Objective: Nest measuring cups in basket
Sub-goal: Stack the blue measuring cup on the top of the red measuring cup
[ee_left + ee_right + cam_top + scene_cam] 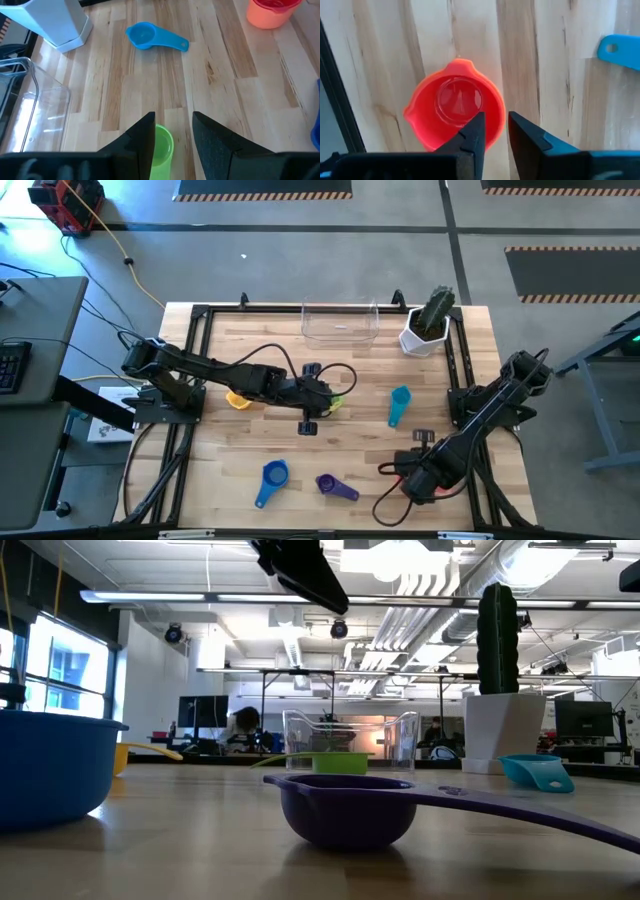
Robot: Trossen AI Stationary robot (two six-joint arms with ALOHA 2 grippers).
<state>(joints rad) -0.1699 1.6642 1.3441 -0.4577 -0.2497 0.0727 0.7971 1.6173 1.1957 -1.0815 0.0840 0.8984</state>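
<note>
Two dark arms work over a wooden worktop (250,440) where a clear basket (340,323) stands empty at the far edge, a potted cactus (430,320) just beside it. The left gripper (172,132) hangs near the middle of the worktop, on the near side of the basket, its fingers set a narrow gap apart and holding nothing; a green cup (161,150) lies directly beneath it, partly under one finger, so the coming grasp turns on a long descent. From there the basket lies ahead of this gripper and off to one side, and the left arm is plainly the nearer of the two to it. The right gripper (495,130) hovers well away from the basket at the near right corner, fingers narrowly parted over the rim of a red cup (455,112), gripping nothing as far as the close view shows. A yellow cup (237,399) sits by the left arm, a teal cup (399,404) lies nearer the cactus, and a blue cup (271,478) and a purple cup (334,486) rest along the near edge. No cup is in the basket yet.
</note>
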